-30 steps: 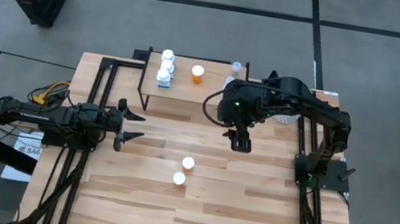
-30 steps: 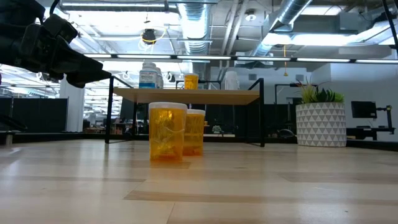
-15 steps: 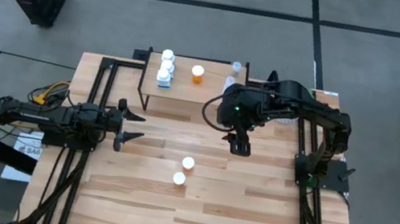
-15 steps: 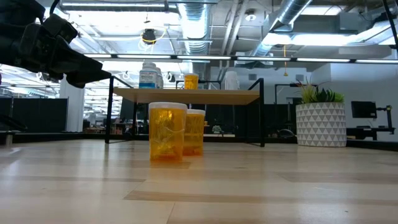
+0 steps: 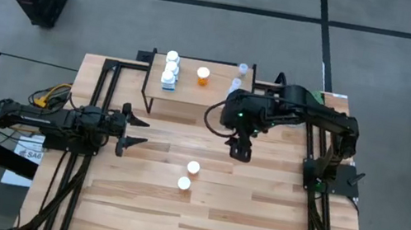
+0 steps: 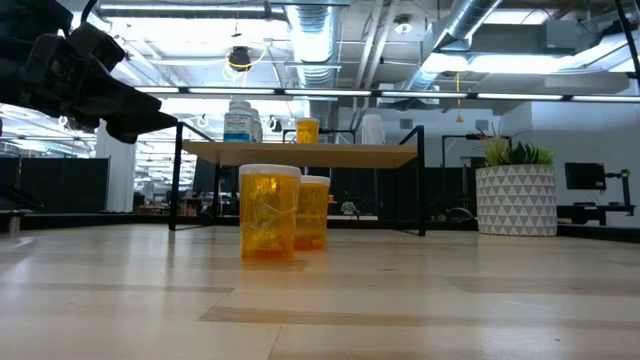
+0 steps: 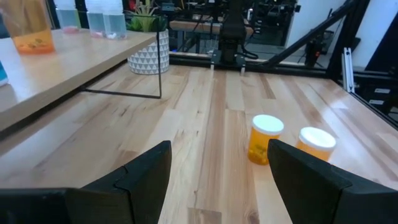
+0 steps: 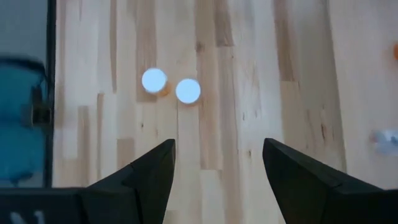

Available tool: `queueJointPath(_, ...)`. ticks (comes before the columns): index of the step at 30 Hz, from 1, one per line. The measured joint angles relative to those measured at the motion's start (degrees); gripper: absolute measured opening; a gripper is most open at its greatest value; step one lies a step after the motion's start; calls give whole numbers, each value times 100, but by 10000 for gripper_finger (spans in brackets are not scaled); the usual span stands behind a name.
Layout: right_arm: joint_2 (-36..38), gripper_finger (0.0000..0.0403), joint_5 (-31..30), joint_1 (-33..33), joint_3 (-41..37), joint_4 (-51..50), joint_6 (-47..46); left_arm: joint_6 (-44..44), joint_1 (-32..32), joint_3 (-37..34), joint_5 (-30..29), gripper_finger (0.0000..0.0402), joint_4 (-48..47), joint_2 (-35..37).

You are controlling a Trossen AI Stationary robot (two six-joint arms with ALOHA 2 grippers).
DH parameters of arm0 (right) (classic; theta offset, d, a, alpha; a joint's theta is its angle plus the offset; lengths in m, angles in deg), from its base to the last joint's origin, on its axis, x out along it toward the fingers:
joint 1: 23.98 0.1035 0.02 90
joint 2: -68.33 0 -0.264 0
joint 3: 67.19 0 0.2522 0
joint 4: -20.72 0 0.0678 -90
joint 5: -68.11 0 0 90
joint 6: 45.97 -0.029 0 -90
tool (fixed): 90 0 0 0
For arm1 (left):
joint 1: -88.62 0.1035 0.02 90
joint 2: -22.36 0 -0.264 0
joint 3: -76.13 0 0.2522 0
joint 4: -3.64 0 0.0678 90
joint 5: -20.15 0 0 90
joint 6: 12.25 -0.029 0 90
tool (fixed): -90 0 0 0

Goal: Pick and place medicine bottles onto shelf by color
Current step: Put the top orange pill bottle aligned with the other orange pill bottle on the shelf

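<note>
The shelf stands at the table's far side. On its top stand three white bottles at the left end, one orange bottle in the middle and clear pale-blue bottles at the right end. Two more orange bottles with white caps stand upright on the table at mid-table; they also show in the right wrist view and the left wrist view. My right gripper hovers open in front of the shelf, above and beyond these two. My left gripper is open at the left, pointing toward them.
A potted green plant in a white patterned pot stands at the far right, mostly under my right arm in the high view. Bare wooden tabletop lies around and in front of the two orange bottles.
My right gripper has moved a little toward the table's near edge and left, toward the two orange bottles on the table, staying open. The bottles and my left arm have kept still.
</note>
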Motion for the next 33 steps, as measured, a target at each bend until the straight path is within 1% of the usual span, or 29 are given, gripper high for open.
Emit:
queueJointPath(3,-111,265,-36,41,6,121,-612,-1,0,0,0,254,0,0)
queueJointPath(8,-385,265,-69,122,1,148,-655,2,0,0,-4,254,1,-2)
queueJointPath(13,-840,265,-67,223,2,259,-751,6,0,0,-7,254,1,-2)
queueJointPath(15,-1018,265,-63,220,3,182,-609,7,0,0,-7,254,1,-2)
queueJointPath(17,-1190,265,-29,218,-2,-93,-270,8,0,0,-11,254,1,-2)
queueJointPath(20,-1362,265,9,246,-17,-74,224,-7,0,0,-9,254,3,-2)
queueJointPath(23,-1347,265,150,308,4,-101,560,-8,0,0,-9,254,3,-40)
queueJointPath(27,-1130,265,150,420,-10,-95,607,-11,2,0,-15,254,4,-87)
queueJointPath(29,-909,265,128,503,-48,-80,572,-14,2,0,-11,254,2,-91)
queueJointPath(33,-323,265,-19,769,-618,-91,511,51,2,0,-7,254,-1,-157)
